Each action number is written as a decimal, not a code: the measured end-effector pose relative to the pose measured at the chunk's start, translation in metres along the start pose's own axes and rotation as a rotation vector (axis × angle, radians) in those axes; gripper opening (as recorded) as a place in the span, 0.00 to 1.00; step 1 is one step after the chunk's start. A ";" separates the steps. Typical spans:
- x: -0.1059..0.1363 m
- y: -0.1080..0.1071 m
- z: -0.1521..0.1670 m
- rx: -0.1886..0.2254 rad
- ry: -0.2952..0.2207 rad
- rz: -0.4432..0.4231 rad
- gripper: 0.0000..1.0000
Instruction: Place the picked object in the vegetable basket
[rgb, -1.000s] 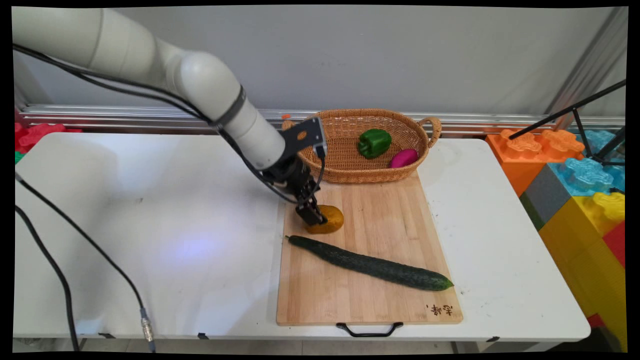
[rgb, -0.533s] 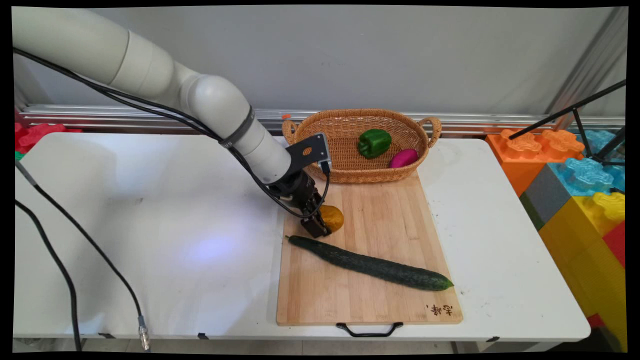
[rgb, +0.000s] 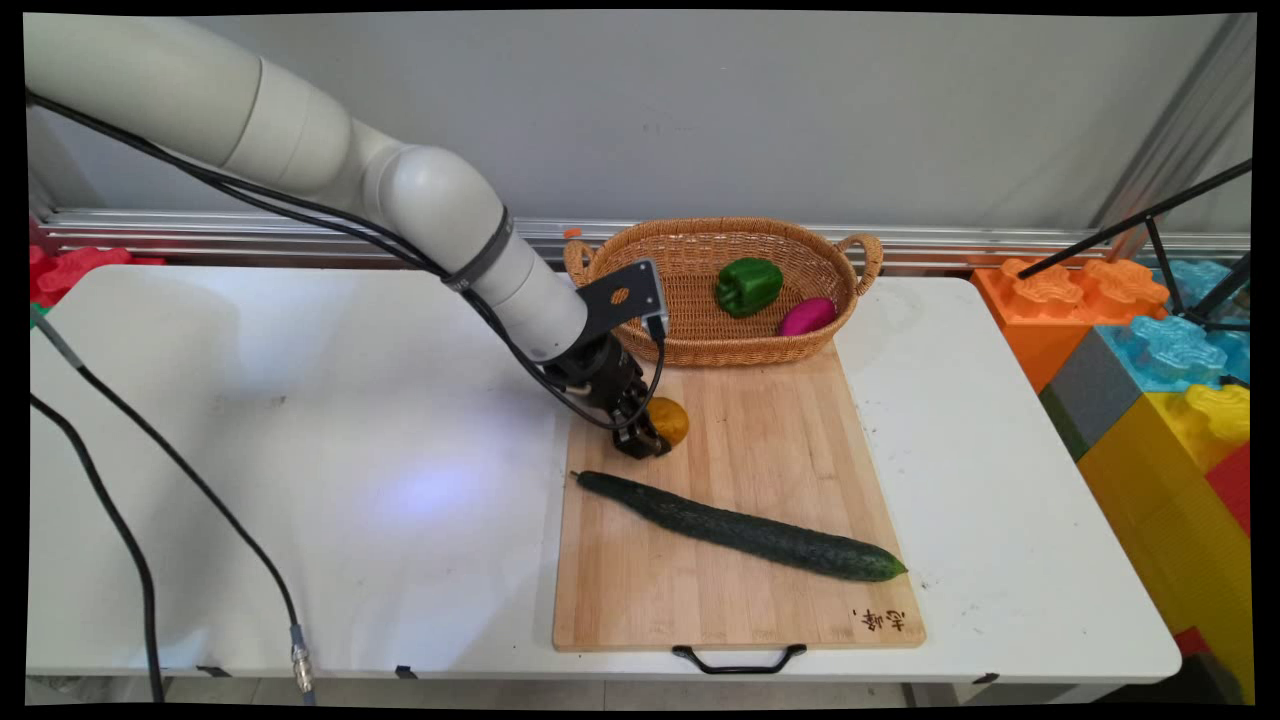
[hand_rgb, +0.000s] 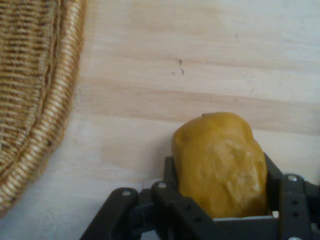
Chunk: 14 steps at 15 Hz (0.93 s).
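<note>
A wooden cutting board (rgb: 760, 560) is lying on the white table (rgb: 300, 450), cucumber (rgb: 740, 528) across it. The gripper (rgb: 647, 440) is pinching a yellow-brown potato (hand_rgb: 220, 162), partly hidden in the main view; the hand view is showing it clamped just beside the wicker basket (hand_rgb: 35, 90).

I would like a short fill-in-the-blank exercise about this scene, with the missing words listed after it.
1. The hand is shut on a yellow-brown ____.
2. The long cucumber lies on the wooden ____.
3. The green pepper and a magenta item sit inside the wicker ____.

Missing words: potato; cutting board; basket
</note>
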 end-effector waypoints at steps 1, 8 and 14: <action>0.003 0.000 -0.003 0.001 0.003 -0.001 0.00; 0.053 -0.005 -0.039 0.045 0.084 -0.021 0.00; 0.100 -0.060 -0.067 0.210 0.157 -0.013 0.00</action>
